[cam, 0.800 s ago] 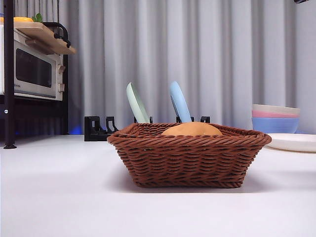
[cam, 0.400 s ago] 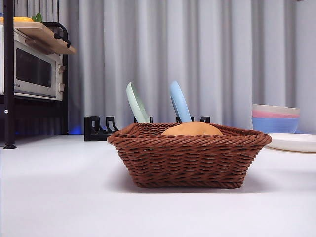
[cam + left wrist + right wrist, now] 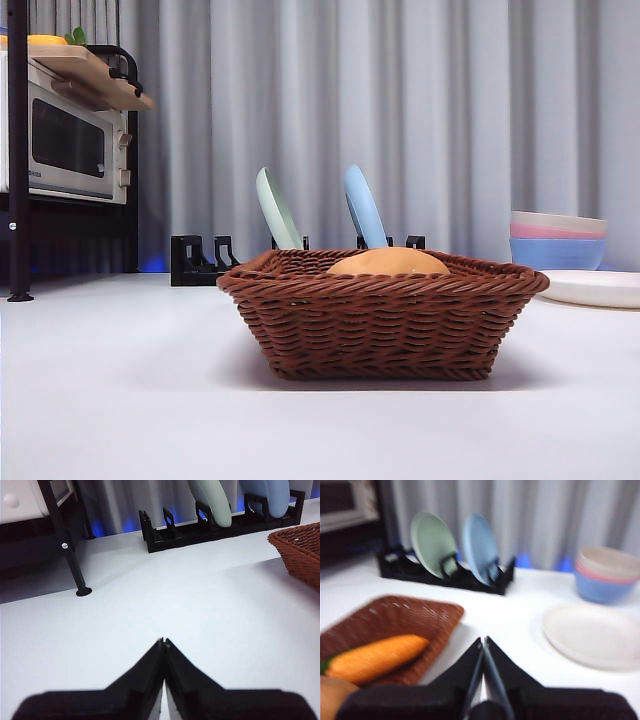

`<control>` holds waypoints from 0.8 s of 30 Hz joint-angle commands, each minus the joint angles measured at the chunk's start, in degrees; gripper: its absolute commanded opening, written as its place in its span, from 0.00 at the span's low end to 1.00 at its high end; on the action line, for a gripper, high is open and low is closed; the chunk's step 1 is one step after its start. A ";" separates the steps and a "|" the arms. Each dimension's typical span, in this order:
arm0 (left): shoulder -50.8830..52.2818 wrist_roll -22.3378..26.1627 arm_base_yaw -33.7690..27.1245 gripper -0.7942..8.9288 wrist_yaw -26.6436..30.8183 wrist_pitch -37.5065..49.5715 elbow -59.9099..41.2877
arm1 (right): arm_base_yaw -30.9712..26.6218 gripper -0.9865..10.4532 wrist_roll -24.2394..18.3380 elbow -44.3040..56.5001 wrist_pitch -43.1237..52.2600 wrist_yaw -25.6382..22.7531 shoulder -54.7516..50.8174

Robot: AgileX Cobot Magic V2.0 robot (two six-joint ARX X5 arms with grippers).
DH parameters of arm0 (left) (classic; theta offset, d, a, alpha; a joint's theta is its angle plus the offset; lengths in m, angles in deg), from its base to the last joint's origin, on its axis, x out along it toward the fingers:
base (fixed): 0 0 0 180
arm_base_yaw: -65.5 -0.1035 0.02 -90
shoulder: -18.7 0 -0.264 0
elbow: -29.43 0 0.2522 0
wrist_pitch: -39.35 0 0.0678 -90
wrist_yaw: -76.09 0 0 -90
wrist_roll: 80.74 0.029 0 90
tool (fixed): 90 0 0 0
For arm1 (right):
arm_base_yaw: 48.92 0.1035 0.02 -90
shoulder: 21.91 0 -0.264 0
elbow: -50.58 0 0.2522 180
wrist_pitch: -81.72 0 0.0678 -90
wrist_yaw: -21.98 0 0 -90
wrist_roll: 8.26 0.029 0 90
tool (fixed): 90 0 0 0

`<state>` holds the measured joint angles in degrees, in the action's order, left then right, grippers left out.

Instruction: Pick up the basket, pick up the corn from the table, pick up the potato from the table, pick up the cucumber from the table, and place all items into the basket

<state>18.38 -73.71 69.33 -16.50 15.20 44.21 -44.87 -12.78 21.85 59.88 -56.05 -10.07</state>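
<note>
At the far left of the front view a microwave [image 3: 65, 145] is cut off by the frame edge. Behind the middle stands a black dish rack [image 3: 205, 262] with a green plate [image 3: 277, 210] and a blue plate [image 3: 364, 207], their lower parts hidden by the basket [image 3: 380, 325]. The basket, reddish-brown wicker with flared sides and a braided rim, sits on the white table [image 3: 120, 400]. Only the smooth tan top of the potato [image 3: 389, 262] shows above its rim. The blurred right wrist view shows the orange corn [image 3: 376, 657] lying inside the basket, with a sliver of dark green at its end, probably the cucumber [image 3: 324, 666]. At the right are stacked bowls [image 3: 558, 240] and a pale plate [image 3: 595, 288].

The left gripper [image 3: 163, 642] is closed on nothing above bare table beside the basket. The right gripper [image 3: 483, 642] is likewise closed and empty, near the basket's edge.
</note>
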 commanded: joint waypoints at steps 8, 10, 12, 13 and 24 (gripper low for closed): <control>0.11 0.26 -0.20 0.08 -0.42 0.07 -0.81 | -2.16 0.09 0.61 11.85 0.74 -0.37 -11.78; 0.11 0.24 -0.20 0.08 -0.42 0.09 -0.81 | -2.19 0.09 1.22 13.11 0.74 -0.37 -11.78; 0.09 0.26 -0.20 0.08 -0.44 0.07 -0.81 | -2.19 0.09 1.66 14.32 0.76 -0.39 -11.78; 0.09 0.26 -0.20 0.08 -0.42 0.09 -0.81 | -2.19 0.09 1.79 14.62 0.00 -0.37 -11.78; 0.09 0.24 -0.20 0.08 -0.44 0.09 -0.81 | -2.16 0.09 2.08 14.60 -1.38 -0.37 -11.47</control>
<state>18.34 -73.71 69.31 -16.63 15.20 44.21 -47.03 -11.25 35.84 59.09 -56.44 -21.66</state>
